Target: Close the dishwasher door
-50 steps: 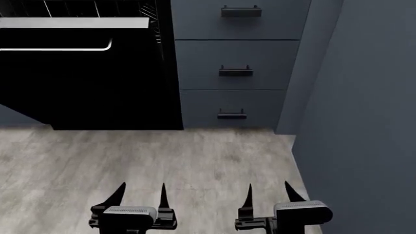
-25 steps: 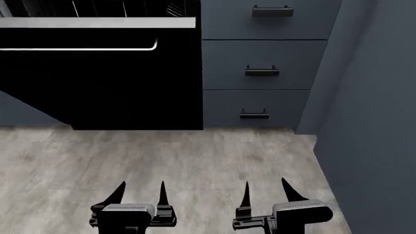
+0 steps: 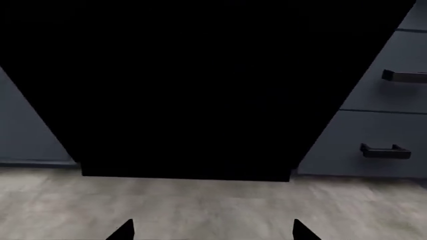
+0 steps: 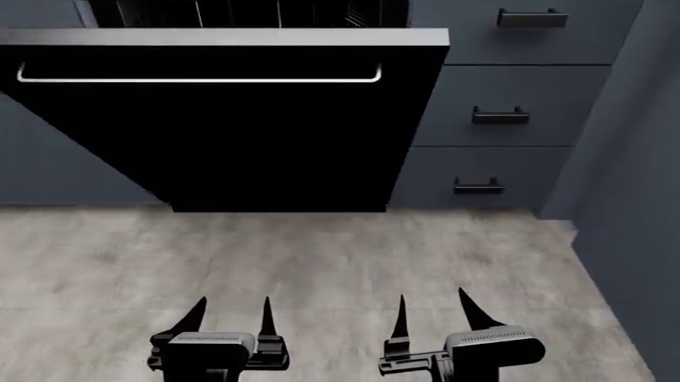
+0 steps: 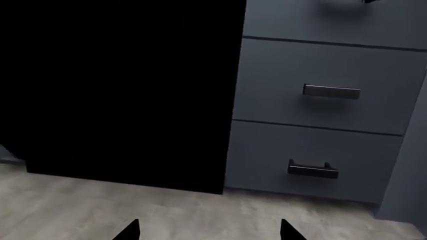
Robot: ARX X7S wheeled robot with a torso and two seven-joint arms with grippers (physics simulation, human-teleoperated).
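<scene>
From the head view, the dishwasher door (image 4: 228, 127) hangs open, tilted outward ahead of you, racks visible above; your left gripper (image 4: 231, 317) and right gripper (image 4: 434, 312) are spread, empty, well short. Both wrist views show the door's black face (image 3: 193, 90) beyond the floor (image 5: 200, 215), so you likely have the whole closing push left.

A fitted home kitchen, rendered in simulation. A built-in black dishwasher (image 4: 250, 12) with wire racks sits among matte grey-blue cabinets, its wide glossy black door (image 4: 228, 131) with a long thin silver bar handle (image 4: 199, 78) hanging open. Beside it runs a stack of grey-blue drawers with short black handles (image 4: 501, 116). The floor (image 4: 318, 263) is pale grey wood-look planking.
</scene>
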